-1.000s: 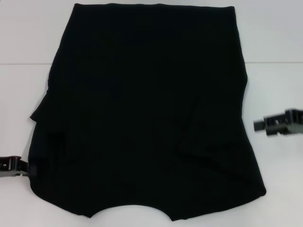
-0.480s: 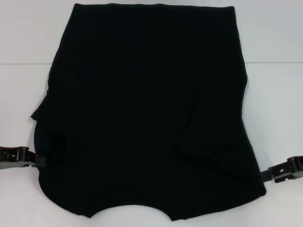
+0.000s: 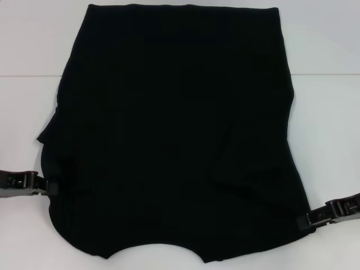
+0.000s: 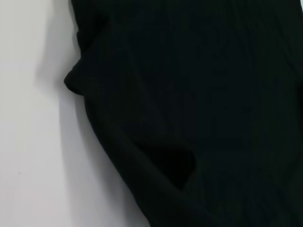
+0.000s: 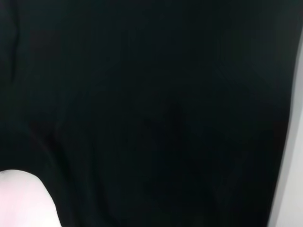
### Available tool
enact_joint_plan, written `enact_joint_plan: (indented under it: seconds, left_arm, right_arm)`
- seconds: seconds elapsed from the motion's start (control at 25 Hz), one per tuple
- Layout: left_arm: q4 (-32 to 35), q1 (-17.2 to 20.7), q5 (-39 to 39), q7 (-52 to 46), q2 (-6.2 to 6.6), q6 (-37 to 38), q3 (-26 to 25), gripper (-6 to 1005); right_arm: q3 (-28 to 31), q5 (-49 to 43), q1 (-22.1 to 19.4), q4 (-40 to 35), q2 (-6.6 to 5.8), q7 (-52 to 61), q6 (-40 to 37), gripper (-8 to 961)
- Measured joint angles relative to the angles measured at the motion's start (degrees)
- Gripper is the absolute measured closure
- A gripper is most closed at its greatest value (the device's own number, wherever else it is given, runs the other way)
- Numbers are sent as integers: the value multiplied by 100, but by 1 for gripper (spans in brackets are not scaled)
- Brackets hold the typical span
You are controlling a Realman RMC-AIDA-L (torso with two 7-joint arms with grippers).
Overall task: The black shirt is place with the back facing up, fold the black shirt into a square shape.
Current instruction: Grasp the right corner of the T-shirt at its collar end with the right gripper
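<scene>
Black shirt (image 3: 174, 135): left wrist view shows a fold (image 4: 173, 165).

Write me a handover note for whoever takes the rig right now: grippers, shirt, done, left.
Left gripper: low at the near left edge of the black shirt, tip touching the fabric.
Right gripper: low at the shirt's near right edge, tip at the fabric.
Only the left grip is confirmed.
Shirt: flat on the white table, plain side up, side edges look tucked in, collar end nearest the robot.
Done: apparently the side folds.
Left: grasp the near right corner, fold lengthwise into a square.
</scene>
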Motion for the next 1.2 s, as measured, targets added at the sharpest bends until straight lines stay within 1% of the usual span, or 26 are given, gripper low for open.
enact_joint_plan:
  seconds: [0.36, 0.68, 0.84, 1.16, 1.2]
  left_arm:
    - [-77, -33, -37, 11, 0, -9, 2, 954]
    - [-83, -43, -93, 14, 0, -9, -2, 953]
    - [-83, -43, -139, 18, 0, -8, -1, 954]
    - [-81, -42, -154, 26, 0, -9, 7, 953]
    - [-81, -42, -155, 27, 0, -9, 13, 953]
  right_arm:
    - [-46, -12, 74, 6, 128, 19, 159, 346]
    - [-16, 106, 222, 30, 247, 24, 270, 346]
    - [-22, 92, 304, 189, 245, 77, 299, 362]
    - [95, 188, 249, 214, 158, 174, 240, 406]
    - [96, 184, 245, 214, 155, 186, 249, 525]
